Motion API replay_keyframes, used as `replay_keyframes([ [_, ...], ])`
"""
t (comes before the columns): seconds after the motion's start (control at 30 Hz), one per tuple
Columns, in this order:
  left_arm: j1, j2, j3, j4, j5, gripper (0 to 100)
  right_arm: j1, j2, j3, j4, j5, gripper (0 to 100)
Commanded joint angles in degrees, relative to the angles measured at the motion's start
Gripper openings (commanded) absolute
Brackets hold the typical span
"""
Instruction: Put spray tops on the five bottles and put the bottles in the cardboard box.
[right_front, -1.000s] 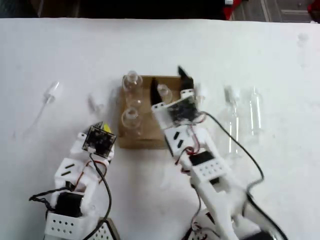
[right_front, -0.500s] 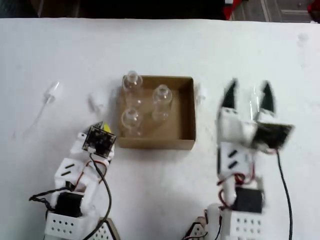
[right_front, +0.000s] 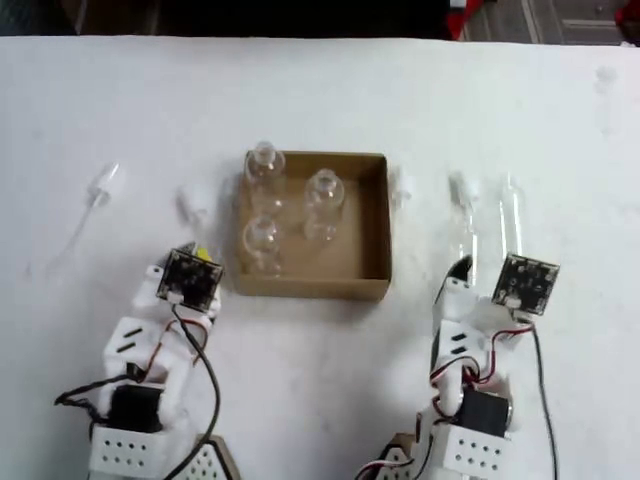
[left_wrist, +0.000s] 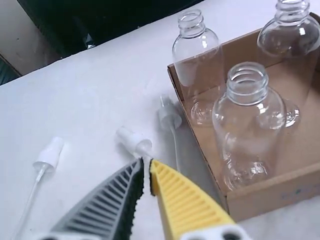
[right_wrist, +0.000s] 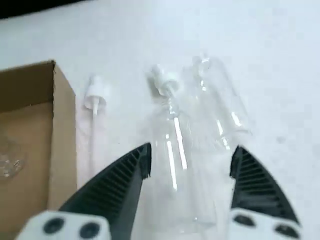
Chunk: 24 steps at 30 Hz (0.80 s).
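Three clear bottles (right_front: 322, 200) without tops stand in the cardboard box (right_front: 378, 225); the left wrist view shows their open necks (left_wrist: 247, 77). Right of the box, two more bottles lie on the table: one (right_wrist: 172, 145) has a loose spray top (right_wrist: 165, 80) at its neck, the other (right_wrist: 220, 100) has a bare neck. My right gripper (right_wrist: 190, 155) is open just short of this pair, one finger on each side. My left gripper (left_wrist: 146, 165) is shut on nothing, left of the box, its tip near a loose spray top (left_wrist: 134, 141).
More loose spray tops lie on the white table: one against the box's left wall (left_wrist: 170, 115), one far left (right_front: 100, 185), one by the box's right wall (right_wrist: 95, 97). The table's dark far edge (right_front: 300, 30) is well behind the box.
My right arm has swung from over the box to the right and drawn back, now low before the two lying bottles. The left arm has scarcely moved.
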Motion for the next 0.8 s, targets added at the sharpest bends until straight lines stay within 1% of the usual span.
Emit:
replay_keyframes([
  [0.0,-0.92,-0.66,-0.18,-0.26,1.32,3,0.75,-0.31,0.53,0.04,-0.26,22.9],
  [0.3,-0.92,-0.66,-0.18,-0.26,2.2,3,0.66,-0.13,1.05,0.57,-0.09,22.9],
  [0.5,-0.84,-0.66,-0.18,-0.26,2.2,3,0.75,-0.13,1.05,3.56,-0.09,22.7],
  [0.57,-0.84,-0.66,-0.18,-0.26,2.2,3,0.75,-0.13,1.05,4.0,-0.09,19.3],
  [0.73,-0.84,-0.66,-0.18,-0.26,2.2,3,0.75,-0.31,1.05,3.12,0.0,1.4],
  [0.77,-0.84,-0.66,-0.18,-0.26,2.2,3,0.84,-0.31,1.05,2.42,0.0,1.5],
])
